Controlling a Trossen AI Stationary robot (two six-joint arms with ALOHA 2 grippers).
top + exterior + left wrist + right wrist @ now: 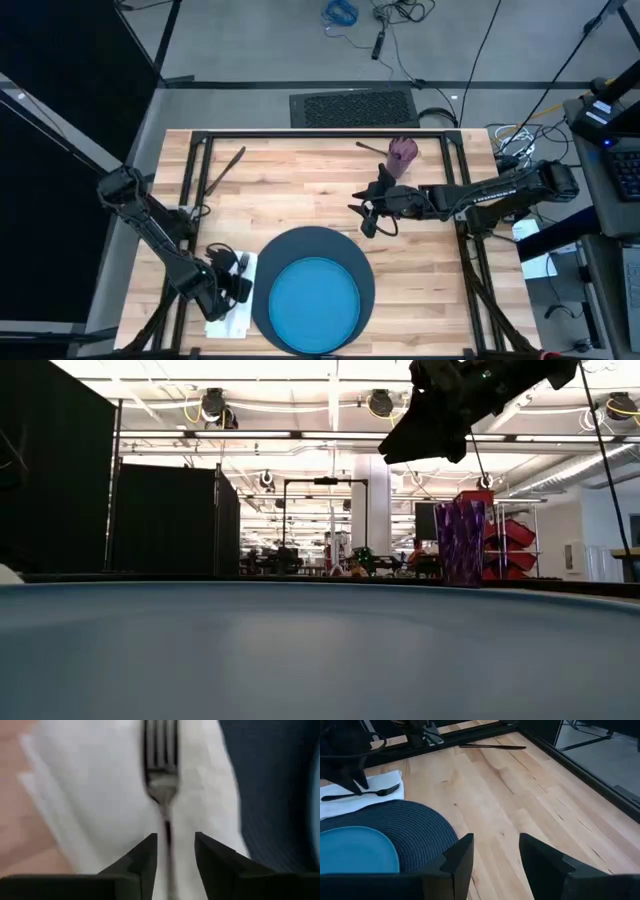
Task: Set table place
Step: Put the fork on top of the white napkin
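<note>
Left claw (175, 852) parted narrowly astride fork (161, 775) on napkin (228, 310), near surface's (300, 190) front-left corner beside mat (355, 262) and plate (315, 300). Right claw (365, 210) open, empty, mid-surface; cup (403, 152) by far edge.

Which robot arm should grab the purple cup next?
The right. Its open, empty gripper hovers just in front of the small purple cup at the table's far side, while the left gripper is busy at the metal fork on the white napkin.
</note>
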